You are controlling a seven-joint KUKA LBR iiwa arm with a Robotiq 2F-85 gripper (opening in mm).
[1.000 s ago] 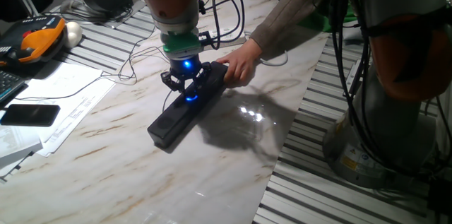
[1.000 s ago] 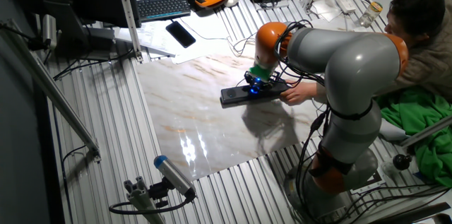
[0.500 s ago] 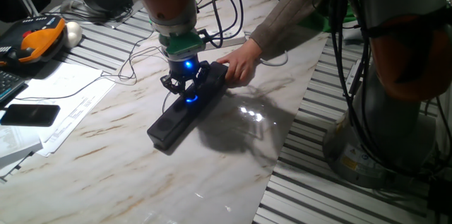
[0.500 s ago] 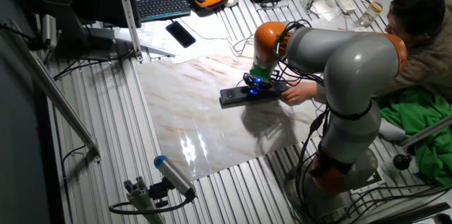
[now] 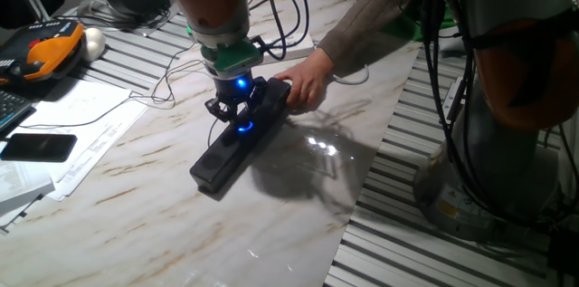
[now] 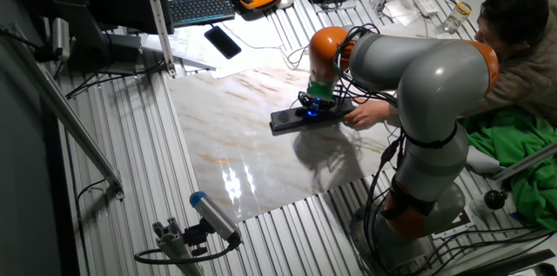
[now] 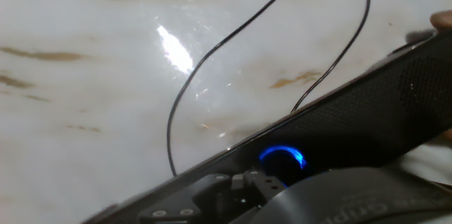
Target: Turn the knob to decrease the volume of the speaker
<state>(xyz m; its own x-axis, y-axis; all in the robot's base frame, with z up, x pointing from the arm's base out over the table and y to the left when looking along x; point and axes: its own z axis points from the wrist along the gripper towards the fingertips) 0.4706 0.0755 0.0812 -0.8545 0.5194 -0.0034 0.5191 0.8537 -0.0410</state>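
The speaker [image 5: 237, 138] is a long black bar lying slantwise on the marble table [image 5: 136, 187]. It also shows in the other fixed view [image 6: 305, 116] and the hand view [image 7: 367, 111]. The knob [image 5: 244, 125] glows blue on its top; it shows in the other fixed view [image 6: 311, 111] and the hand view [image 7: 282, 158] too. My gripper [image 5: 240, 113] stands straight down over the knob, fingertips right at it, with its own blue light higher up. The frames do not show whether the fingers clamp the knob. A thin black cable [image 7: 212, 61] runs off over the table.
A person's hand [image 5: 303, 83] holds the speaker's far end. Papers [image 5: 81, 133], a phone [image 5: 36, 147] and an orange pendant [image 5: 50, 52] lie at the left. Cables [image 5: 289, 6] trail behind the arm. The person [image 6: 513, 23] sits at the right of the table.
My arm's wrist has turned slightly above the knob. The speaker and the person's hand stay where they were.
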